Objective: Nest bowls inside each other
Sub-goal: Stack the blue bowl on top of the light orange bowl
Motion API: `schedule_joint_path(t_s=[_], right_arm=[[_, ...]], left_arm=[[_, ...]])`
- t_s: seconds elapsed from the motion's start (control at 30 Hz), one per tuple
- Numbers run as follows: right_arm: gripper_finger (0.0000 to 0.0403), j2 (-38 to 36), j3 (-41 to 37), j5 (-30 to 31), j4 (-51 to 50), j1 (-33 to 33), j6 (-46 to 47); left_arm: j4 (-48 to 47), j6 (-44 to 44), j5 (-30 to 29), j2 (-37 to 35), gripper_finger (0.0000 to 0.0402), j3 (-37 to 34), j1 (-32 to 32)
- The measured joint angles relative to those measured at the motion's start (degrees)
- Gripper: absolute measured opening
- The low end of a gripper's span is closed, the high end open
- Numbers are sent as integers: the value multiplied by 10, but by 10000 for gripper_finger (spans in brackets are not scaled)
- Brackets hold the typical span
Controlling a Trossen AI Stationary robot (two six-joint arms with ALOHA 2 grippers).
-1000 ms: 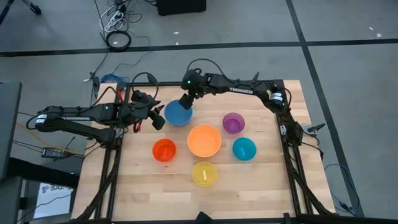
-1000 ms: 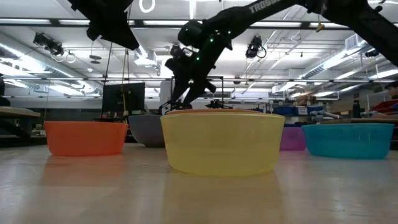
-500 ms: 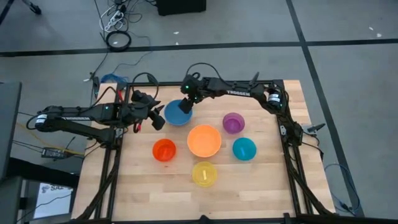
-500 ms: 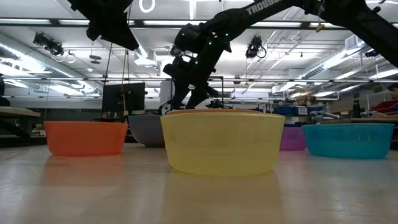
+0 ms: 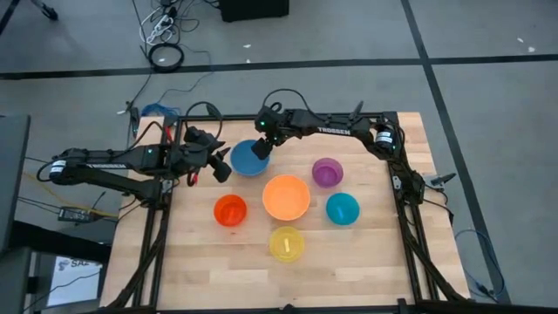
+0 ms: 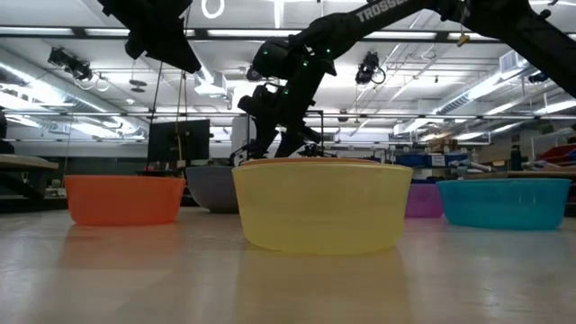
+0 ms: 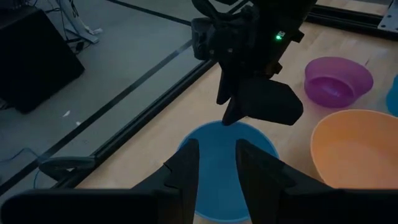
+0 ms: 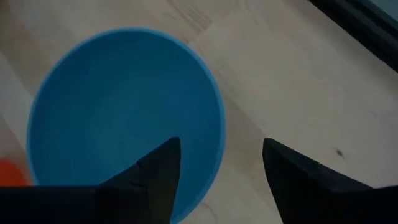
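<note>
Blue bowl (image 5: 248, 160) rim between right tool (image 5: 259, 150) fingers

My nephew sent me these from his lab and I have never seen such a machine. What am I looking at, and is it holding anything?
These are two dark robot arms at a wooden table, each ending in a two-finger gripper. One picture looks straight down from above, one looks level across the tabletop, and two come from cameras on the arms' wrists.

Six small round plastic bowls sit apart on the table: a blue bowl, a purple bowl, a large orange bowl, a red-orange bowl, a teal bowl and a yellow bowl.

The right gripper hangs open over the blue bowl's rim, one finger inside it and one outside. The left gripper waits open beside that bowl. Neither holds anything, and no bowl is nested yet.
</note>
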Motion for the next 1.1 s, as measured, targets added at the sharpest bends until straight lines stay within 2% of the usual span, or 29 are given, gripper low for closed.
schedule_joint_path(t_s=[0.53,0.67,0.8,0.93,0.97,1.1], right_arm=[[215,67,-1,-5,29,18,13],[205,67,-1,3,37,16,6],[149,67,-1,4,35,7,15],[33,67,-1,-1,38,0,29],[17,67,-1,4,45,0,19],[4,61,5,9,47,-6,6]], left_arm=[[-1,1,0,0,115,0,0],[-3,1,0,0,115,0,0],[-5,1,0,0,115,0,0],[-5,1,0,0,115,0,0],[-5,1,0,0,115,0,0],[-5,1,0,0,115,0,0]])
